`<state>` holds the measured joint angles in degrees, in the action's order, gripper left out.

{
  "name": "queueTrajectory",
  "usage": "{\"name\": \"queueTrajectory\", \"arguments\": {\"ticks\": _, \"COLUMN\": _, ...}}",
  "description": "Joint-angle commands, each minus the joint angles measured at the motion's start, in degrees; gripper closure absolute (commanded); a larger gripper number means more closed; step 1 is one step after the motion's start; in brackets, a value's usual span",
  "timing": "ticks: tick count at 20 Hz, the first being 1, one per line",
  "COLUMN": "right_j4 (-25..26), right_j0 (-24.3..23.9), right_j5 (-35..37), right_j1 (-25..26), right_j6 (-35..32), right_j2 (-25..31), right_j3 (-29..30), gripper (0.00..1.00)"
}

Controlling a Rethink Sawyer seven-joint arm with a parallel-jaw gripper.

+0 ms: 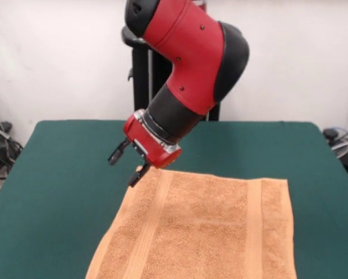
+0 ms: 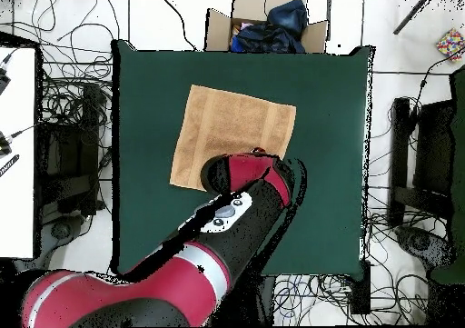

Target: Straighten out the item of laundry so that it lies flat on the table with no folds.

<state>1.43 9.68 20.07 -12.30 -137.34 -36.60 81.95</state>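
Observation:
The orange-tan towel (image 1: 203, 232) lies spread flat on the green table (image 1: 63, 174), with two smoother bands running along it. Its near edge is cut off by the bottom of the front view. My gripper (image 1: 127, 164) hangs tilted over the towel's far left corner. It is open and holds nothing, and its lower fingertip (image 1: 134, 177) is right at the corner's edge. In the overhead view the towel (image 2: 227, 124) sits in the upper middle of the table (image 2: 145, 88). There the red arm (image 2: 250, 174) covers the towel's lower right corner and hides the gripper.
A cardboard box (image 2: 263, 24) with dark blue things stands on the floor just past the table's far edge. Cables lie on the floor around the table. The black pedestal (image 1: 142, 70) rises behind the table.

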Motion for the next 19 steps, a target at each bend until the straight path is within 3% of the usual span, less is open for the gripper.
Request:
{"name": "queueTrajectory", "arguments": {"ticks": 1, "right_j4": -3.25, "right_j0": -3.11, "right_j5": 6.71, "right_j1": -2.07, "right_j6": -4.03, "right_j2": 9.07, "right_j3": -1.08, "gripper": 0.0}}
{"name": "queueTrajectory", "arguments": {"ticks": 9, "right_j4": -2.46, "right_j0": -13.78, "right_j5": 7.63, "right_j1": -10.64, "right_j6": 4.47, "right_j2": 24.24, "right_j3": 6.83, "gripper": 0.0}}
{"name": "queueTrajectory", "arguments": {"ticks": 19, "right_j4": 2.83, "right_j0": -14.3, "right_j5": 9.62, "right_j1": -12.14, "right_j6": 5.27, "right_j2": 25.14, "right_j3": 5.77, "gripper": 0.0}}
